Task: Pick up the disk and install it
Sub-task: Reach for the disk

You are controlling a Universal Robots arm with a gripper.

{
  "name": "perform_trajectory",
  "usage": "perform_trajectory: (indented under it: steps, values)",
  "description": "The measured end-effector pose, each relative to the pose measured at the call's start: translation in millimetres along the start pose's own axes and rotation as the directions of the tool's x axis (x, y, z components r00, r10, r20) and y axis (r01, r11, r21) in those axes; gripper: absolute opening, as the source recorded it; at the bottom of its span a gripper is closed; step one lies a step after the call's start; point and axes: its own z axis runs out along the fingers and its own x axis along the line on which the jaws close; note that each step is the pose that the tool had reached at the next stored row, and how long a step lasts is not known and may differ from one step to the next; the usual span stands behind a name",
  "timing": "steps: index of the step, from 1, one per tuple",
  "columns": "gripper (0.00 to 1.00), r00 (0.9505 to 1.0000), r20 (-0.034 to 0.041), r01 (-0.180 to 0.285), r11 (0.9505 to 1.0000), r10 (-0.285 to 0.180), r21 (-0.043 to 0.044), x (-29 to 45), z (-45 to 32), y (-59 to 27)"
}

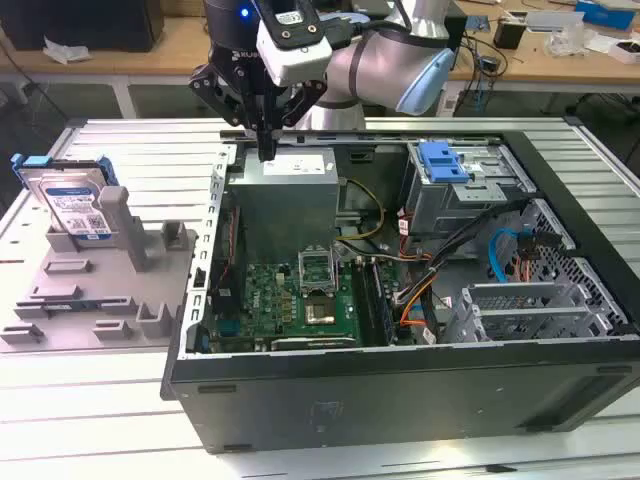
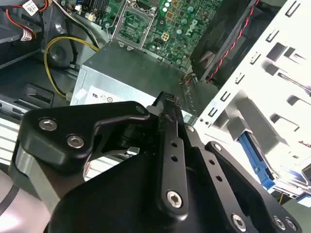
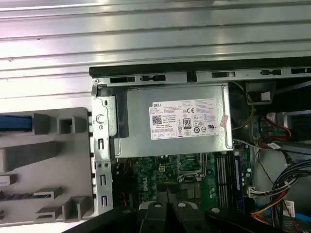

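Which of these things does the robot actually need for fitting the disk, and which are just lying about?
For the job:
- the disk, propped in the grey holder
- the gripper, above the grey metal box
- the open computer case

Just there:
- grey metal box
- green circuit board
- cables
- oddments on the wooden bench behind

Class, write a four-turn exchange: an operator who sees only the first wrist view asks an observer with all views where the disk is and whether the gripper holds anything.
Operator: I see the power supply. Where is the disk?
Observer: The disk stands on edge in the grey holder outside the computer case, at the exterior view's left.
Operator: Does the gripper hold anything?
Observer: No. In the exterior view it hangs over the power supply, fingers shut on nothing.
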Motion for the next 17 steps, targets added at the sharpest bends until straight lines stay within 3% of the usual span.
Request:
perform_trajectory:
  steps: [13,17]
  values:
    - [0.11,1.0,0.0,0.0,1.0,0.0,-0.0001,0.0,0.0,0.0]
    - [0.11,1.0,0.0,0.0,1.0,0.0,0.0,4.3,-0.1,0.7]
